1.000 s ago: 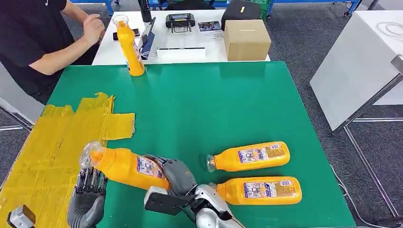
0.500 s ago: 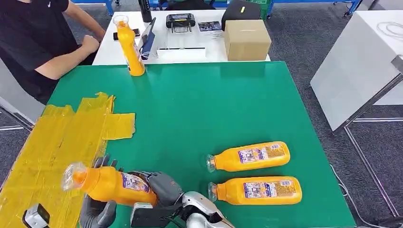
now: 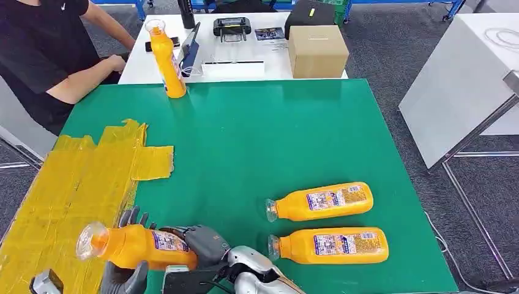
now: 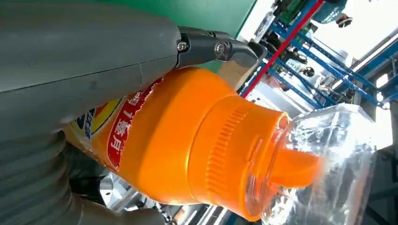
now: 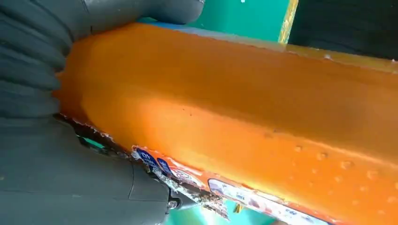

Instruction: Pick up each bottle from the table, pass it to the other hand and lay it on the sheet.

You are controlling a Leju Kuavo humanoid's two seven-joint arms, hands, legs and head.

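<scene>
Green-topped desk [image 3: 275, 141], yellow taped sheet [image 3: 67, 184] at left. Orange plastic bottle [image 3: 138, 246] has shifted leftward to the sheet's edge; right robot hand [image 3: 205, 242] grasps its base, left robot hand [image 3: 125, 272] now closed around it. Handover underway.

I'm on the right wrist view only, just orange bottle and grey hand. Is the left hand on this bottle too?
Observer: Yes. In the head view the left hand cups the held bottle near its neck, while the right hand grips its base end.
Operator: Where is it relative to the sheet?
Observer: Its capped end is over the near part of the yellow sheet; I cannot tell whether it touches down.
Operator: How many are left to pick up?
Observer: Three on the green table: a nearer lying bottle, a farther lying bottle, and an upright bottle at the far edge.
</scene>
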